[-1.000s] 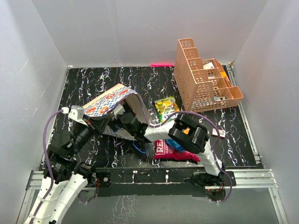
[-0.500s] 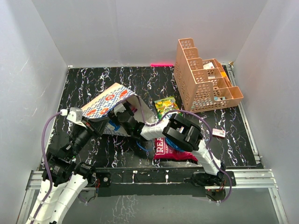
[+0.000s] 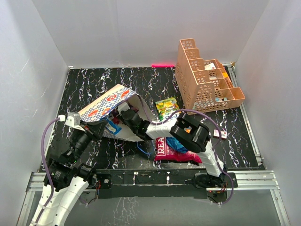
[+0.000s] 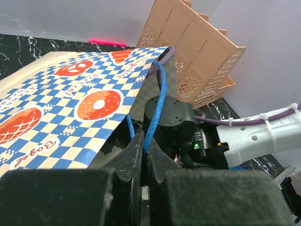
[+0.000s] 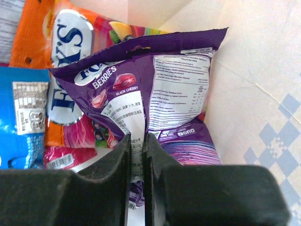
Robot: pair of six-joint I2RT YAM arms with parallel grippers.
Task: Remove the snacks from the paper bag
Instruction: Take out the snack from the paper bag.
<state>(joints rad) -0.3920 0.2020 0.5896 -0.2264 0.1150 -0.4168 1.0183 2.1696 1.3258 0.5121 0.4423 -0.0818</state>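
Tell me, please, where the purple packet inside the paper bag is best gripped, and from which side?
Grip the purple packet by the fold of its back seam near the bottom edge, coming in through the mouth of the paper bag. It lies on top of the orange packet and blue packet, back facing the opening, so that ridge is thin enough to pinch.

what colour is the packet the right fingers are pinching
Purple packet, best in the right wrist view.

Lab test booth: plain white walls (image 3: 141,28) enclose a marbled black table (image 3: 94,82).
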